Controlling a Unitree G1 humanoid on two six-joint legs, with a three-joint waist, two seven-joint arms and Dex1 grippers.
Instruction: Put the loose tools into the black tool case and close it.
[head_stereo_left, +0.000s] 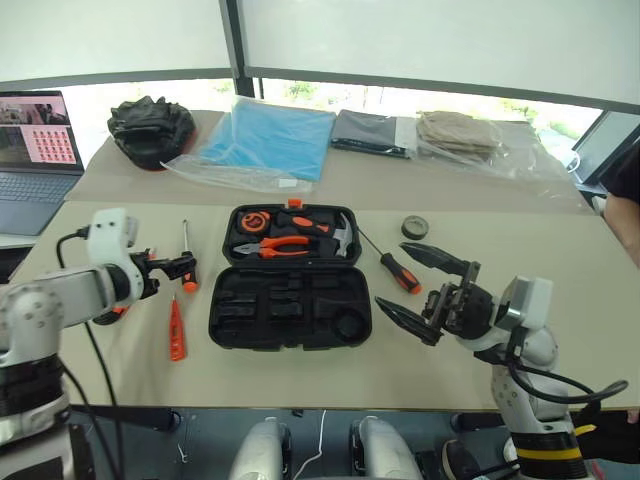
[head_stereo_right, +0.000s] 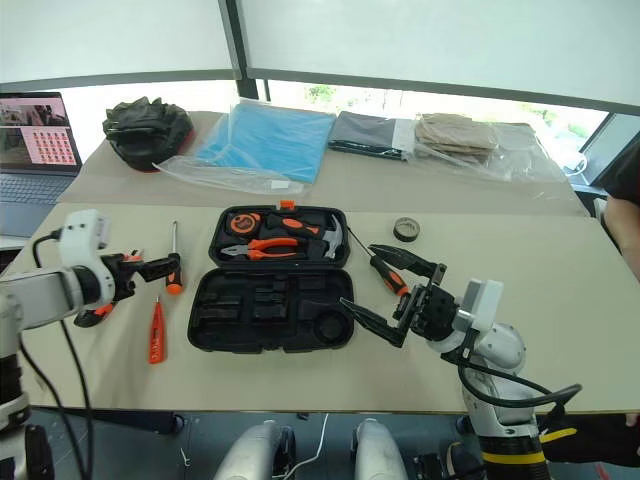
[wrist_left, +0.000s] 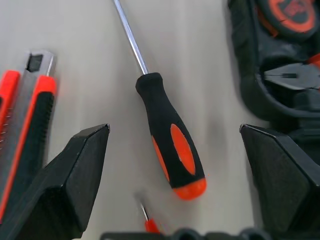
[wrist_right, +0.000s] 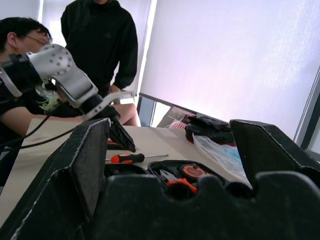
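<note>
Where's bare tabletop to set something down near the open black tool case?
Free: the beige tabletop in front of the open black plastic tool case, and the far-right stretch. Crowded: left of the case, around the orange-black-handled screwdriver and slim orange tester screwdriver.

Surface: pale beige, wide; a second beige strip runs behind it along the windows; laptop at the far left edge, lid open, screen lit with pink tiles; black fabric bundle at the back left; blue sheet in clear plastic wrap just beside the bundle; folded grey cloth next along; folded tan cloth in clear wrap further right; white roller blinds cover the windows behind; two people in dark tops beyond the surface, one seated, one standing.
</note>
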